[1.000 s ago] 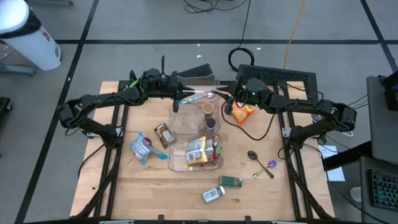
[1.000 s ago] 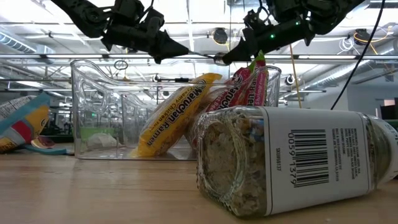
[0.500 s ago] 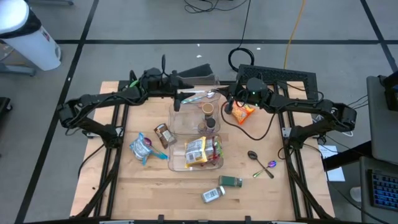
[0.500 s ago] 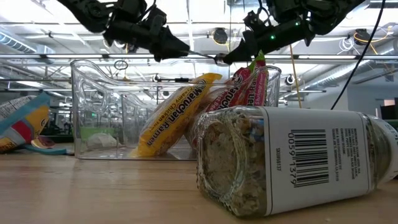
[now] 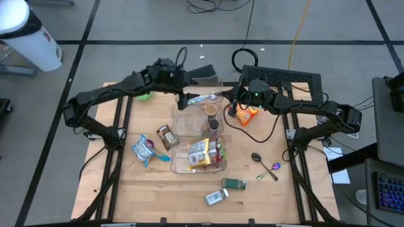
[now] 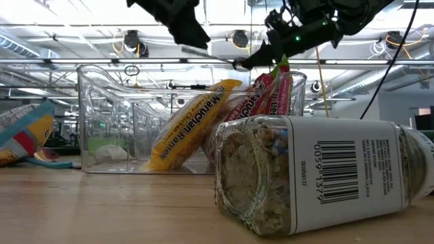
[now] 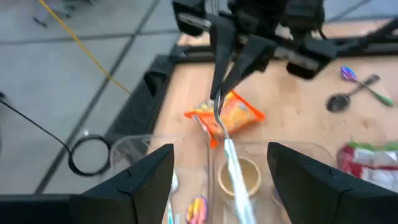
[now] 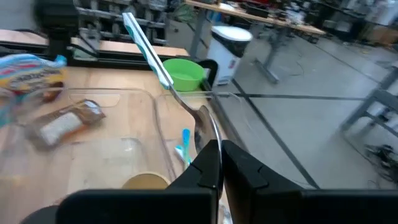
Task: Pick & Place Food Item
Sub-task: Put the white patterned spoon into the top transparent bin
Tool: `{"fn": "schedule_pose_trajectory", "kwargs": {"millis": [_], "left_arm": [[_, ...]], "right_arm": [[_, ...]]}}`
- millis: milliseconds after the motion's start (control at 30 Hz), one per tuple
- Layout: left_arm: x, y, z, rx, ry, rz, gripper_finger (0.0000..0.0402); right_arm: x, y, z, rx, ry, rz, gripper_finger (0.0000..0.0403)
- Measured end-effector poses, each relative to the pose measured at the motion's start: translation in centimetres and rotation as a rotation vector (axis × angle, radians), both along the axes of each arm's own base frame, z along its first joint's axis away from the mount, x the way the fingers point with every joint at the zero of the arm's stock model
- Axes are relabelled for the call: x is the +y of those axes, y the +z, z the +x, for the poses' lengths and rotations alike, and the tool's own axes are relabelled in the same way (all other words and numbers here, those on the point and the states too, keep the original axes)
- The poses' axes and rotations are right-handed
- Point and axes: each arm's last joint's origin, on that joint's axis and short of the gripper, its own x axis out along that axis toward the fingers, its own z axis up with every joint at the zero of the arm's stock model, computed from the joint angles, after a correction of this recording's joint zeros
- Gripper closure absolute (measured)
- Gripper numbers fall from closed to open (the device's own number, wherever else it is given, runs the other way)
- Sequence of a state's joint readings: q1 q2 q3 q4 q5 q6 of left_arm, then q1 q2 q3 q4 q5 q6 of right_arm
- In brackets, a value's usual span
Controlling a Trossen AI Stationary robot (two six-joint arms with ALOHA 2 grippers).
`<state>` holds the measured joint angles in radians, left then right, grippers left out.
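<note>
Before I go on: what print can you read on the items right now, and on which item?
"Maruchan Ramen" on the yellow noodle packet in the clear bin.
"0059 1379" beside the barcode on the glass spice jar.
"Maruchan" on the red packet.
Print on other wrappers: too blurred to read.

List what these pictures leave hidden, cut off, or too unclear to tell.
- Spice jar, low view: blocks the table behind it; its right end is cut off.
- Clear bin, high view: small items inside are too small to identify.
- Snack bag, right wrist view: blurred and cut off, label unreadable.
</note>
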<state>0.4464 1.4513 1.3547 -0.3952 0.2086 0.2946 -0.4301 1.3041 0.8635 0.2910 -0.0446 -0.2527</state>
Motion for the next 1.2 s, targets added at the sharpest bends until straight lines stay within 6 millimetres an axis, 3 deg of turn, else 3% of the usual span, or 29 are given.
{"fn": "schedule_pose_trajectory", "kwargs": {"millis": [400, 800, 1000, 1200], "left_arm": [[0.1, -1.9, 4.6, 0.23, -0.049, -0.046, 0.0147], [0.0, -1.7, 4.7, 0.274, -0.036, -0.05, 0.0151], [0.0, -1.8, 4.6, 0.291, -0.018, -0.045, 0.0195], [0.0, -1.8, 4.6, 0.293, -0.018, -0.044, 0.0264]], "right_arm": [[0.5, 1.4, 0.6, 0.013, 0.06, -0.023, 0.0403], [0.4, 1.0, 0.4, 0.071, 0.019, -0.044, 0.0403], [0.4, 1.3, 0.5, 0.044, 0.02, -0.055, 0.0403], [0.4, 1.3, 0.5, 0.045, 0.021, -0.054, 0.0403]]}}
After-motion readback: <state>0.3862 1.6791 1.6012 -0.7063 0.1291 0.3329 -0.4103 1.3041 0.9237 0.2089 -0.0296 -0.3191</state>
